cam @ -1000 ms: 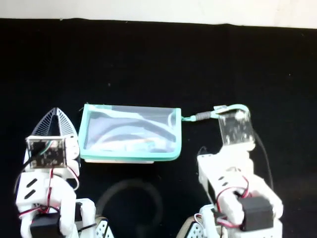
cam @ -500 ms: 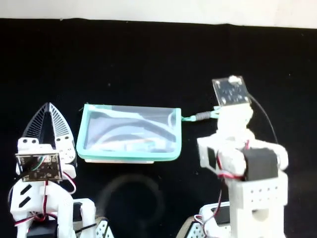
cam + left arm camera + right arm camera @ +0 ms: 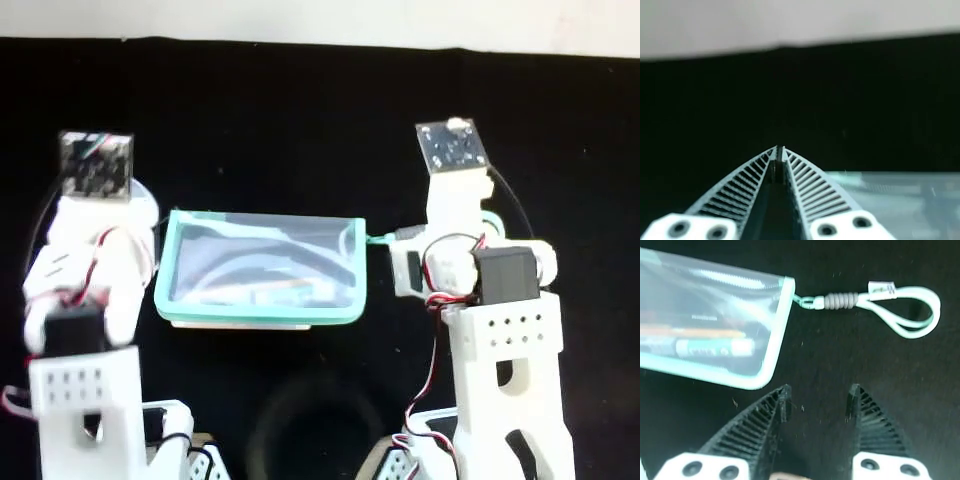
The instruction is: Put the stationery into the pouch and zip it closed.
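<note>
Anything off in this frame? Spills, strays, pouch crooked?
Nothing stands out. The pouch lies flat and square on the black table, with the stationery inside it and its loop strap trailing from one corner. The right hand hangs open near that corner, touching nothing. The left hand is shut and empty.

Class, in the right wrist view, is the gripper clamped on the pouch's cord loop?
No, the right gripper is open, apart from the cord loop.

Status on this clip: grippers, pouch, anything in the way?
Left gripper: jaws shut, empty. Right gripper: jaws open, empty, near the pouch. Stationery inside pouch. Nothing in the way.
</note>
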Robot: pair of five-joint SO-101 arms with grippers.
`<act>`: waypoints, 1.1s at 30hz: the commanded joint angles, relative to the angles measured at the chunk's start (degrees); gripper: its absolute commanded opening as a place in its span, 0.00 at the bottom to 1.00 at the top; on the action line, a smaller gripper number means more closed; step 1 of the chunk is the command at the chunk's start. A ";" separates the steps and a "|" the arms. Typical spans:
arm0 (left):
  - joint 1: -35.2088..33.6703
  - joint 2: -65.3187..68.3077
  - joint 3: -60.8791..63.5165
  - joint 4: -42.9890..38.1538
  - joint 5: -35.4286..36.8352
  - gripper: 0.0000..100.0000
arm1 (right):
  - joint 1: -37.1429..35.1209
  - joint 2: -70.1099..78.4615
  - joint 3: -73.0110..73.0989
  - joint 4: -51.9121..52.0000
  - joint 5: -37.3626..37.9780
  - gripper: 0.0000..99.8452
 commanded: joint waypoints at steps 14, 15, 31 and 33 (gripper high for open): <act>1.27 11.82 2.42 -1.32 -0.35 0.01 | 21.58 11.74 -1.80 -13.05 -0.18 0.32; 1.27 11.91 3.03 -1.41 -0.44 0.01 | 22.29 14.37 -1.89 -14.55 -0.18 0.32; 1.01 11.91 13.14 -1.14 -5.80 0.15 | 23.25 41.45 -2.51 -36.18 -0.53 0.32; 1.01 11.91 14.02 -1.14 -5.80 0.16 | 23.34 42.68 -2.51 -39.25 -0.53 0.32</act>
